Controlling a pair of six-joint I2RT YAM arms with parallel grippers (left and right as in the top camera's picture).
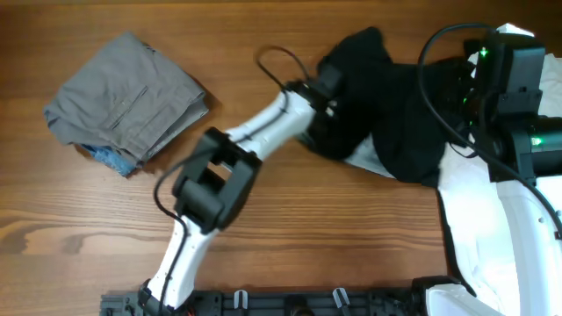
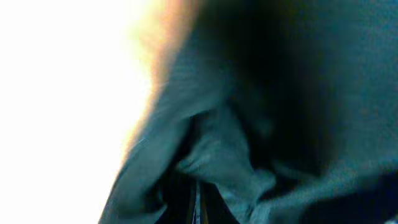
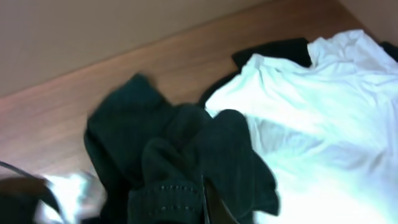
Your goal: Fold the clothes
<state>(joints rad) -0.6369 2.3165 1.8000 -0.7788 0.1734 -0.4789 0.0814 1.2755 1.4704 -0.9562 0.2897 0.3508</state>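
The black T-shirt (image 1: 386, 118) lies bunched at the back right of the table, lifted between both arms. My left gripper (image 1: 327, 88) is at its left edge. In the left wrist view the dark cloth (image 2: 249, 124) fills the middle and right of the frame, and the jaws (image 2: 198, 208) are pinched on a fold. My right gripper (image 1: 465, 75) is at the shirt's right side. In the right wrist view the jaws (image 3: 208, 208) are shut on a stitched hem of the black T-shirt (image 3: 174, 155). The white T-shirt (image 3: 311, 112) lies under and to the right of it (image 1: 470, 202). The grey trousers (image 1: 123, 96) lie folded at the far left.
A blue cloth (image 1: 110, 158) peeks out from under the grey trousers. A bit of white fabric (image 1: 369, 160) shows under the black shirt's front edge. Black cables (image 1: 281, 61) loop above the left arm. The table's wooden top (image 1: 334, 237) is bare at the front middle.
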